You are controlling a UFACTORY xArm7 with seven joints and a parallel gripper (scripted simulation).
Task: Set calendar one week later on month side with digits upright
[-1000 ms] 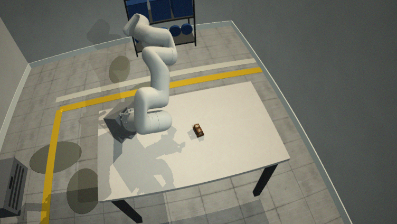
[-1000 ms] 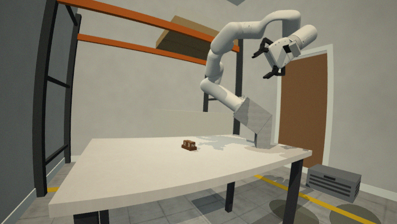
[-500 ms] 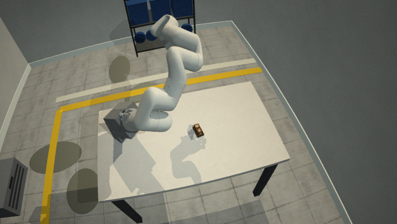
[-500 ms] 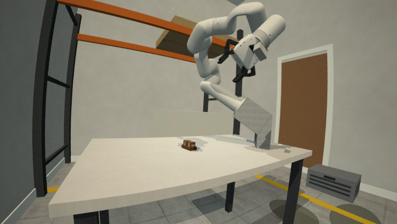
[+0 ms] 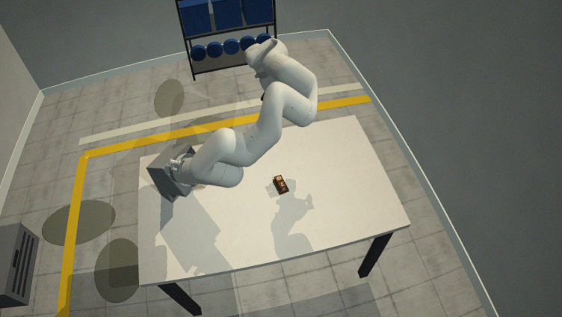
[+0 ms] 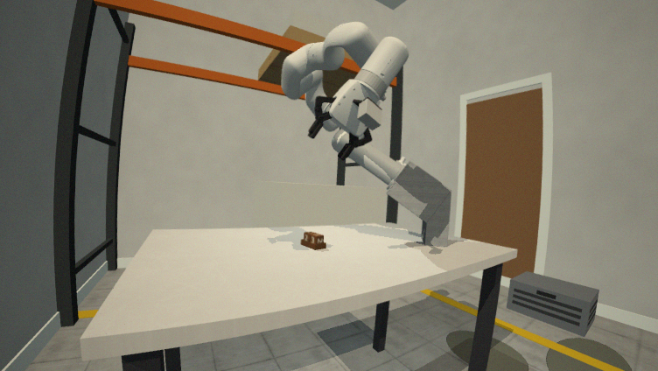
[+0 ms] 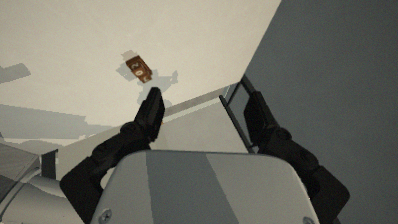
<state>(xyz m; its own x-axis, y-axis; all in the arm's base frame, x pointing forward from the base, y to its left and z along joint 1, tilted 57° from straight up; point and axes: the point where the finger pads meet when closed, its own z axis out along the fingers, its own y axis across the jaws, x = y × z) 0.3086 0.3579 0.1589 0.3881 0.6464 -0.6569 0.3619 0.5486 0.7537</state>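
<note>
"What do we have on the counter point(image 5: 334, 169) point(image 6: 239, 271) point(image 7: 60, 45)?"

"Pale, matte top, straight edges, thick rim, dark square legs. On it we see the calendar point(image 5: 280, 185) point(image 6: 313, 241) point(image 7: 139, 68): small, brown, wood-like, blocky, with light characters on its faces. It sits inward from every edge. From the exterior side we read what looks like two digits and then an M; the rest is too small to tell."

"And the hand point(image 6: 327, 146) point(image 7: 205, 100)?"

"Spread fully open, holding nothing. Black, angular fingers on a smooth, pale housing. We find it high above the counter, well apart from the calendar, fingers slanting downward."

"Room to move?"

"Plenty around the calendar; we note only shadows lying beside it. The arm point(image 5: 271, 114) point(image 6: 350, 38), white and rounded, arches above the counter. Its grey, faceted base point(image 5: 159, 167) point(image 6: 439, 202) stands by one edge, apart from the calendar. Behind, in the exterior view, we mark a rack with orange beams point(image 6: 206, 23)."
</note>
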